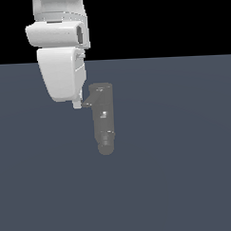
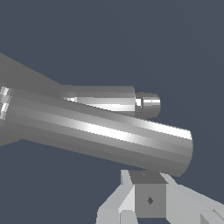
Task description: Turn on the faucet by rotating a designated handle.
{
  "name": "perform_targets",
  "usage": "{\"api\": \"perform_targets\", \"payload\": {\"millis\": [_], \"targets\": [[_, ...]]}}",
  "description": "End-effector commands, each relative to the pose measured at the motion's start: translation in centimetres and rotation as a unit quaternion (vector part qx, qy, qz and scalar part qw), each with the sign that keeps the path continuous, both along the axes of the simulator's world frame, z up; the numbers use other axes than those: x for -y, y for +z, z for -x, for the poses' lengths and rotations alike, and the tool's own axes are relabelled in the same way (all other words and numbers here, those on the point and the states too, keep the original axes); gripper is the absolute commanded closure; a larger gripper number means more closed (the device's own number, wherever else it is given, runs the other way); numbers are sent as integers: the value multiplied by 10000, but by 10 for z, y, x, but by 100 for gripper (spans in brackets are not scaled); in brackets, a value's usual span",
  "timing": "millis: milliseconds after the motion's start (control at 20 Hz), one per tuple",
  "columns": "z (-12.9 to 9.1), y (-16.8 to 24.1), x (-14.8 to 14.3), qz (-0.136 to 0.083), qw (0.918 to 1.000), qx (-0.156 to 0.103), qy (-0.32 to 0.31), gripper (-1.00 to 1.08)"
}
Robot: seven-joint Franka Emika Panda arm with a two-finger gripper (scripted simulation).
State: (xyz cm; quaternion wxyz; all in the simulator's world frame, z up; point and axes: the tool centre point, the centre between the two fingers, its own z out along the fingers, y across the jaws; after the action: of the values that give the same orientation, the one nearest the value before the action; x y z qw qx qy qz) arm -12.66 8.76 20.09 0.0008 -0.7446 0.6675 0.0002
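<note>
Because the faucet (image 1: 103,118) is a glossy grey column lying flat on the floor (image 1: 187,181), it looks rigid, smooth and probably slippery. Its flat cap points toward the arm (image 1: 61,72) and its stepped nozzle points away. Its body is likely fixed in place, so pushing there should achieve nothing. The handle (image 1: 87,102) is the part to work: a thin dark rod sticking out from the cap toward the exterior view's left. It seems stiff and light to swing. A contact near its free end would give the most leverage, though a smooth round rod could let a finger slide off.

In the exterior view the gripper (image 1: 78,103) sits just beside the rod's tip, but whether it touches cannot be told. The arm's bulk covers most of the gripper there. In the wrist view only blocky pale parts show, cut off at the picture's edge, so whether the fingers are spread or closed cannot be judged. The rod fills that view as a broad bright cylinder, hiding much of the body behind. The hinge at the cap is not visible.
</note>
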Motion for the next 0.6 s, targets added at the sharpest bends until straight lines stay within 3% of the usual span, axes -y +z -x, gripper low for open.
{"api": "perform_targets", "payload": {"millis": [0, 100, 550], "targets": [[6, 1, 10, 6, 10000, -3, -29, 108], [4, 0, 4, 1, 10000, -1, 0, 108], [-2, 0, 55, 4, 10000, -3, -12, 108]]}}
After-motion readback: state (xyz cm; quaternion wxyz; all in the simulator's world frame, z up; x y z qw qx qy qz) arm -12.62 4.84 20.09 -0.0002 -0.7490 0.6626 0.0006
